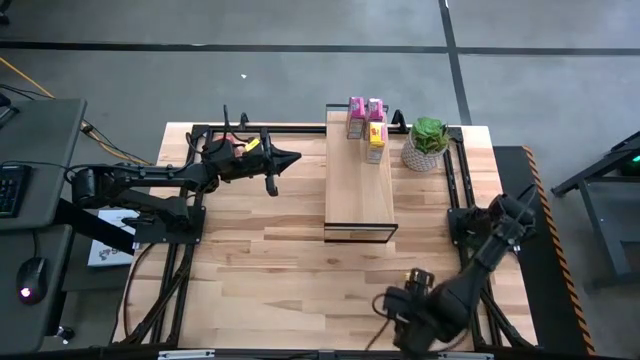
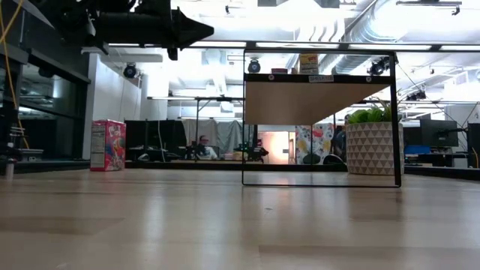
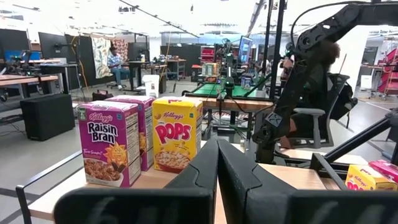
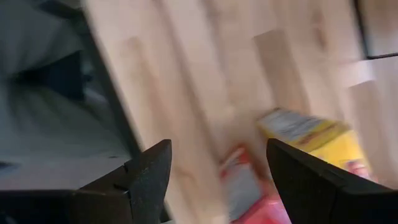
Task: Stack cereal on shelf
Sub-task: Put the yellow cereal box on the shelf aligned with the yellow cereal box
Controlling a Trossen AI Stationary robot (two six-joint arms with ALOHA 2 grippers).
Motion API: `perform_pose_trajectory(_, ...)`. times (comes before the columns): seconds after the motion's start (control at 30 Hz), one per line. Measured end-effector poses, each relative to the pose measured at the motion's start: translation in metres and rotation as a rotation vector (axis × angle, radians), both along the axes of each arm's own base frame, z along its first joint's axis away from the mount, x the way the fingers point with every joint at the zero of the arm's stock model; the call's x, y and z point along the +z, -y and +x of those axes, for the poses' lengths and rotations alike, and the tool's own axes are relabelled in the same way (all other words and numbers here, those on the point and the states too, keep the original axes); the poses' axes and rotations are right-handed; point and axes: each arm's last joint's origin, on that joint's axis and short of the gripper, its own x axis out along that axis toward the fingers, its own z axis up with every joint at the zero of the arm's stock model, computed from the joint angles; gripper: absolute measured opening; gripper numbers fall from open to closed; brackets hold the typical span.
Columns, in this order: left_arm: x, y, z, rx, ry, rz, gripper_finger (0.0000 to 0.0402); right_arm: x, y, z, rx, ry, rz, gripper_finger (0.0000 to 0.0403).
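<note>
The shelf (image 1: 360,185) stands in the middle of the table. On its far end stand two pink cereal boxes (image 1: 355,115) (image 1: 375,108) and a yellow one (image 1: 375,142); the left wrist view shows them upright (image 3: 109,143) (image 3: 176,134). My left gripper (image 1: 290,158) hovers shut and level just left of the shelf's far part, holding nothing. My right gripper (image 1: 405,310) is near the table's front edge, open and pointing down. Below it lie a yellow box (image 4: 311,134) and a red box (image 4: 239,180) on the table, blurred. Another box (image 2: 108,145) stands upright at the far left.
A potted plant (image 1: 428,142) stands right of the shelf's far end. Dark frame rails (image 1: 455,170) run along the table's sides. A desk with a keyboard and mouse (image 1: 30,275) stands off the table's left. Bare wood (image 1: 270,260) lies in front of the shelf.
</note>
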Motion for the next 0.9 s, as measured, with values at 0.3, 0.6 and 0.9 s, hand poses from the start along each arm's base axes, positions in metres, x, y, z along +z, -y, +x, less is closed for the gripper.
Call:
perform_pose_trajectory(0.3, 0.000, 0.000, 0.000, 0.000, 0.001, 0.000, 0.0000, 0.003, -0.009, -0.015, 0.003, -0.015, 0.014, 0.0254)
perform_pose_trajectory(0.6, 0.000, 0.000, 0.000, 0.000, 0.001, 0.000, 0.0000, 0.002, 0.005, -0.002, 0.021, -0.106, 0.055, 0.0254)
perform_pose_trajectory(0.9, 0.000, 0.000, 0.000, 0.000, 0.001, 0.000, 0.0000, -0.016, 0.012, 0.016, 0.073, -0.243, 0.082, 0.0254)
